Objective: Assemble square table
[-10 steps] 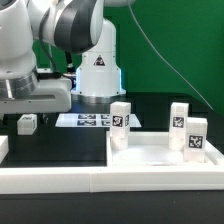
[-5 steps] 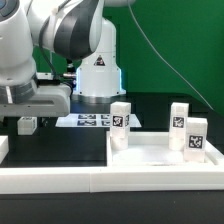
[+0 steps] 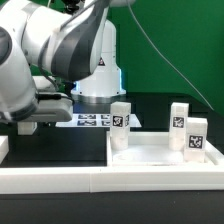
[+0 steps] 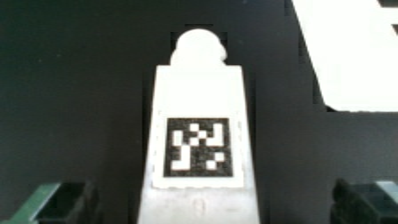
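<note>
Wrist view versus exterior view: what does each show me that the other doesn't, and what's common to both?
Only the wrist view shows the white tagged leg lying flat between the two dark fingertips of the open gripper.

Only the exterior view shows three upright white tagged legs on the white square tabletop, the flat white marker board and the robot base.

Both show the black table surface.

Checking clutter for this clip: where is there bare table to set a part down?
Bare black table lies between the marker board and the front rail. Crowded at the exterior view's right: three upright legs on the tabletop.
</note>
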